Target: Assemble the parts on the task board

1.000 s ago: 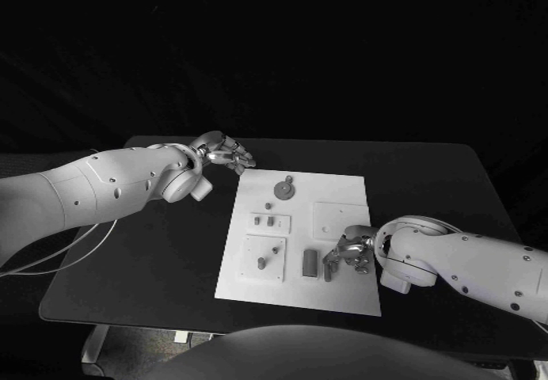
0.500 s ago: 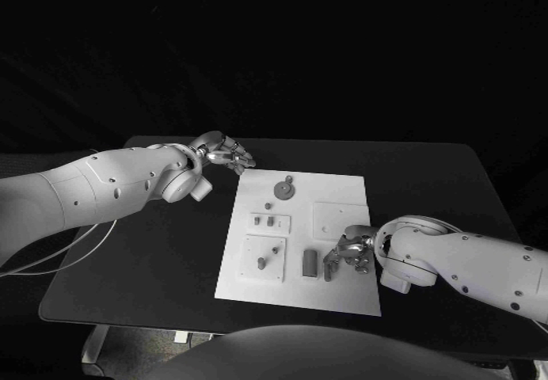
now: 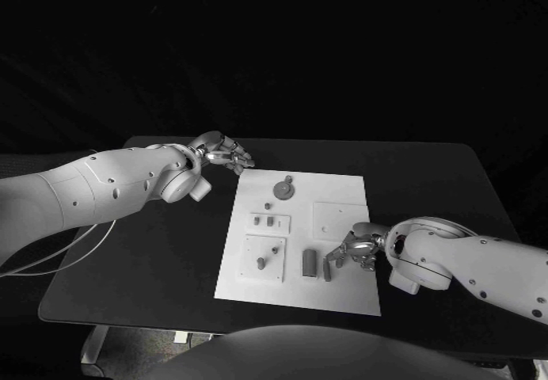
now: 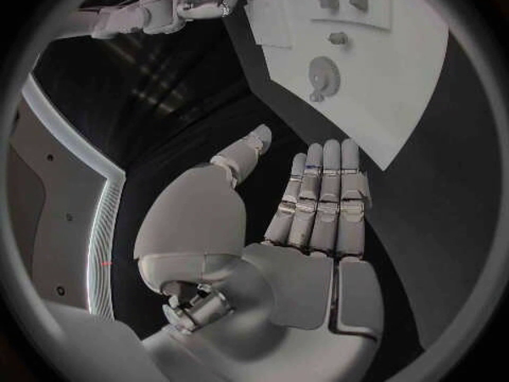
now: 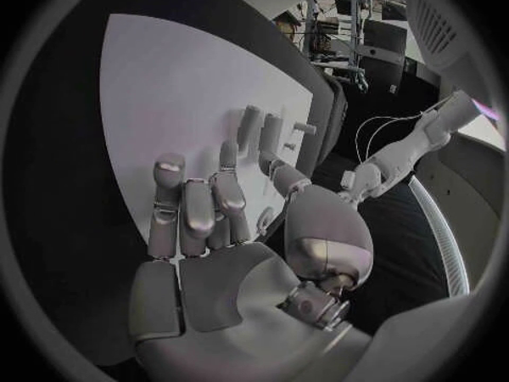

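On task board (image 3: 343, 190): two upright bars (image 3: 310, 263).

- Beyond the left hand (image 3: 224, 150) fingers (image 4: 323, 187): bare bench (image 3: 160, 245), then the task board (image 3: 343, 190) corner near them
- Just ahead of the right hand (image 3: 356, 252) fingers (image 5: 196, 208): two upright parts (image 3: 317, 265) block the way
- Behind both hands: open black bench

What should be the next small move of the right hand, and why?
Probably the right hand should lower its fingers a little onto the two upright grey parts beside it and close on one. It hovers open over the task board holding nothing, while the left hand waits off the board's far corner.
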Tool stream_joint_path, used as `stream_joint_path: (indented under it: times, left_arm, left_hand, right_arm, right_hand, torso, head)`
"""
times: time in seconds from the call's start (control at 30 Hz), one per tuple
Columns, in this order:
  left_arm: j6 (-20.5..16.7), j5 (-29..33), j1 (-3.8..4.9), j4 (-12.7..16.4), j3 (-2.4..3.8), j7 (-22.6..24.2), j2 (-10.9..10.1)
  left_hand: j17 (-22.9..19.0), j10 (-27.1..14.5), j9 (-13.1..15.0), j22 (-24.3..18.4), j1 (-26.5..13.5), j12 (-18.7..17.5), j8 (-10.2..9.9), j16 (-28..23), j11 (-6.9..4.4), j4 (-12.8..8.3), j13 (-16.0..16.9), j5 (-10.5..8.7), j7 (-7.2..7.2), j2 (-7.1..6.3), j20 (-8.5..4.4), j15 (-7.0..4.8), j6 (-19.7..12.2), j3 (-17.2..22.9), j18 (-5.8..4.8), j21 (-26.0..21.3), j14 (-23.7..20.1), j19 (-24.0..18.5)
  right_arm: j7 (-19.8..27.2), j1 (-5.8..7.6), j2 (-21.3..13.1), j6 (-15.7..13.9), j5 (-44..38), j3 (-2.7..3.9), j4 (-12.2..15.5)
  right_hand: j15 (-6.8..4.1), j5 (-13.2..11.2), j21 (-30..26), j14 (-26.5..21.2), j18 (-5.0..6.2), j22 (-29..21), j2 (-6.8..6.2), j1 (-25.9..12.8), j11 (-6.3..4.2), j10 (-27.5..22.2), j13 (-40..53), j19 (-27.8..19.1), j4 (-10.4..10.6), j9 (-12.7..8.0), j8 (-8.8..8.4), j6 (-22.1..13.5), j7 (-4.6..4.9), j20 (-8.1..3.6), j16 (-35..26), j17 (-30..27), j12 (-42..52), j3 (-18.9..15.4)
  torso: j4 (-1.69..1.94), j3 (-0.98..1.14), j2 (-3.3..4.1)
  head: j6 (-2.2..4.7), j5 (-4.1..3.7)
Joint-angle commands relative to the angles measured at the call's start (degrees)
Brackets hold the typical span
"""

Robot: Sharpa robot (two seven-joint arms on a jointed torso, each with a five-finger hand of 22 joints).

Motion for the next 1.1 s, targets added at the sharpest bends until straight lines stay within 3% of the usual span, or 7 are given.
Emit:
stream_joint_path:
  times: [0.03, 0.1, 0.13, 0.2, 0.37, 0.47, 1.1]
  left_arm:
    - [0.41, -0.08, 0.06, 0.14, 0.03, 0.35, 0.01]
    - [0.40, -0.08, 0.06, 0.18, 0.03, 0.36, 0.00]
    - [0.41, -0.08, 0.06, 0.19, 0.03, 0.36, -0.01]
    - [0.39, -0.08, 0.06, 0.23, 0.03, 0.36, -0.06]
    - [0.31, -0.08, 0.06, 0.28, 0.03, 0.38, -0.18]
    - [0.27, -0.08, 0.06, 0.33, 0.03, 0.43, -0.18]
    - [0.33, -0.08, 0.06, 0.31, 0.03, 0.49, -0.12]
  left_hand:
    - [0.06, 0.46, -0.05, 0.07, -0.24, -0.23, 0.18, -0.31, -0.11, 0.37, -0.09, -0.29, 0.02, 0.14, 0.26, 0.36, 0.40, -0.06, 0.85, -0.27, -0.20, -0.30]
    - [0.06, 0.46, -0.05, 0.08, -0.24, -0.23, 0.19, -0.31, -0.11, 0.38, -0.09, -0.29, 0.02, 0.15, 0.26, 0.36, 0.40, -0.06, 0.85, -0.27, -0.20, -0.30]
    - [0.06, 0.46, -0.06, 0.08, -0.24, -0.23, 0.19, -0.31, -0.11, 0.38, -0.09, -0.29, 0.02, 0.15, 0.26, 0.36, 0.40, -0.06, 0.85, -0.27, -0.20, -0.30]
    - [0.07, 0.46, -0.06, 0.08, -0.24, -0.23, 0.19, -0.32, -0.11, 0.38, -0.09, -0.29, 0.02, 0.15, 0.26, 0.36, 0.40, -0.06, 0.85, -0.27, -0.20, -0.30]
    - [0.08, 0.47, -0.06, 0.09, -0.23, -0.24, 0.19, -0.32, -0.11, 0.38, -0.09, -0.29, 0.02, 0.15, 0.26, 0.36, 0.40, -0.06, 0.85, -0.27, -0.20, -0.30]
    - [0.08, 0.47, -0.07, 0.09, -0.23, -0.24, 0.19, -0.33, -0.11, 0.37, -0.10, -0.29, 0.02, 0.14, 0.26, 0.36, 0.40, -0.06, 0.85, -0.28, -0.20, -0.30]
    - [0.13, 0.48, -0.10, 0.13, -0.20, -0.24, 0.21, -0.36, -0.11, 0.38, -0.10, -0.29, 0.01, 0.13, 0.26, 0.36, 0.40, -0.07, 0.86, -0.29, -0.18, -0.29]
  right_arm:
    - [4.40, 0.04, -0.63, -0.88, -2.10, 0.12, 0.82]
    - [5.09, 0.05, -1.12, -0.16, -3.93, 0.14, 1.42]
    - [5.24, 0.05, -1.30, 0.14, -4.74, 0.14, 1.70]
    - [5.94, 0.05, -1.67, 1.43, -7.25, 0.13, 2.25]
    - [6.10, 0.03, -2.19, 3.13, -12.42, 0.11, 3.18]
    - [5.92, -0.01, -2.42, 4.25, -13.53, 0.08, 3.79]
    - [3.86, -0.98, -1.39, 6.27, -16.58, -0.24, 4.73]
  right_hand:
    - [-0.42, -0.26, -0.30, 0.04, 1.87, -0.07, -1.17, 0.57, 0.03, 0.25, -0.07, 0.45, 0.33, -0.05, -0.03, 0.26, -0.08, -0.17, -0.33, 0.01, -0.32, 0.40]
    - [-0.52, -1.17, -0.28, 0.12, 1.87, -0.07, -1.67, 1.52, 0.06, 0.24, -0.13, 0.54, -0.02, 0.00, 0.02, 0.24, -0.11, -0.26, -0.33, 0.09, -0.35, 0.66]
    - [-0.60, -3.56, -0.27, 0.12, 1.87, -0.07, -2.02, 2.41, 0.04, 0.26, -0.14, 0.59, -0.55, 0.06, 0.06, 0.22, -0.08, -0.33, -0.34, 0.08, -0.36, 0.72]
    - [-0.69, -4.96, -0.30, 0.12, 1.87, -0.10, -2.34, 3.80, 0.04, 0.26, -0.21, 0.65, -1.10, 0.11, 0.10, 0.19, -0.06, -0.38, -0.39, 0.03, -0.41, 1.00]
    - [-0.69, -4.14, -0.23, 0.06, 1.87, -0.04, -2.17, 8.70, 0.09, 0.41, -0.31, 0.71, -3.84, 0.25, 0.24, 0.19, -0.01, -0.31, -0.48, -0.20, -0.45, 1.45]
    - [-0.60, -3.83, -0.26, -0.04, 1.87, -0.03, -2.16, 9.50, 0.13, 0.42, -0.40, 0.64, -4.41, 0.27, 0.26, 0.18, 0.02, -0.13, -0.54, -0.37, -0.52, 1.09]
    - [-0.27, -4.62, -0.35, 0.21, 1.87, -0.10, -2.92, 8.96, 0.08, 0.76, -0.20, 0.68, -2.69, 0.26, 0.35, 0.40, -0.04, 0.28, -0.54, -0.07, -0.40, 0.53]
  torso:
    - [-0.05, -0.02, -0.01]
    - [-0.03, -0.01, 0.00]
    - [-0.02, 0.01, 0.01]
    - [-0.02, 0.02, 0.00]
    - [-0.05, 0.02, 0.03]
    - [-0.07, 0.03, 0.01]
    - [0.02, 0.00, 0.02]
  head:
    - [0.00, 0.03]
    - [0.00, 0.01]
    - [0.00, 0.00]
    - [0.00, 0.00]
    - [0.00, -0.02]
    - [0.00, -0.08]
    - [0.00, -0.23]
